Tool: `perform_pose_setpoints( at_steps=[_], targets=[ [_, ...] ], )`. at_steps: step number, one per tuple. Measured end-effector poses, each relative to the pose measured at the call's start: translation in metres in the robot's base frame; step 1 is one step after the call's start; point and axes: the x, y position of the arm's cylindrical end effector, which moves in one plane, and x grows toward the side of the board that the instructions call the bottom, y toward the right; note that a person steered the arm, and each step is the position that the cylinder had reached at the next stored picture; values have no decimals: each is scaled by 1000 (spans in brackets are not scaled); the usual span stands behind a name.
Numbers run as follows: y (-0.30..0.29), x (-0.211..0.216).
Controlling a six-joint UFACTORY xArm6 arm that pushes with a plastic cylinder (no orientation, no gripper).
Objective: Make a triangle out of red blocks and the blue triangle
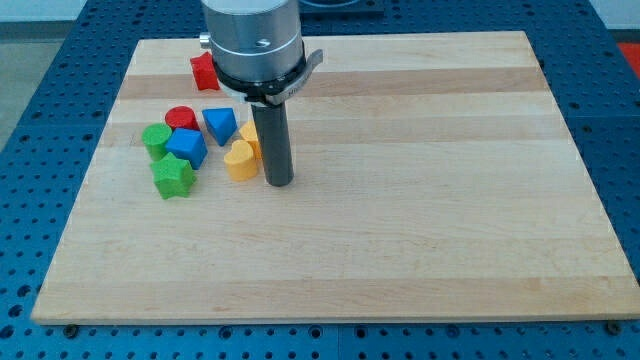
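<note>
The blue triangle (pixel 219 124) lies on the wooden board (pixel 420 200) at the view's upper left. A round red block (pixel 182 119) sits just left of it. A second red block (pixel 205 72) lies higher up, partly hidden behind the arm's metal head (pixel 255 45). My tip (pixel 279 183) rests on the board to the lower right of the blue triangle, just right of a yellow heart block (pixel 240 160).
A blue block (pixel 187 147) sits below the round red block. A green block (pixel 156 139) is at its left and a green star block (pixel 173 177) below it. Another yellow block (pixel 250 138) shows partly behind the rod.
</note>
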Motion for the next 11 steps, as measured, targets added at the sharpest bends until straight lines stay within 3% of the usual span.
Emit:
perform_pose_setpoints(
  at_steps=[3,6,7,9,10,11],
  targets=[
    [-34,21],
    [-76,11],
    [-77,-41],
    [-73,-55],
    [-60,-90],
    [-60,-78]
  ],
)
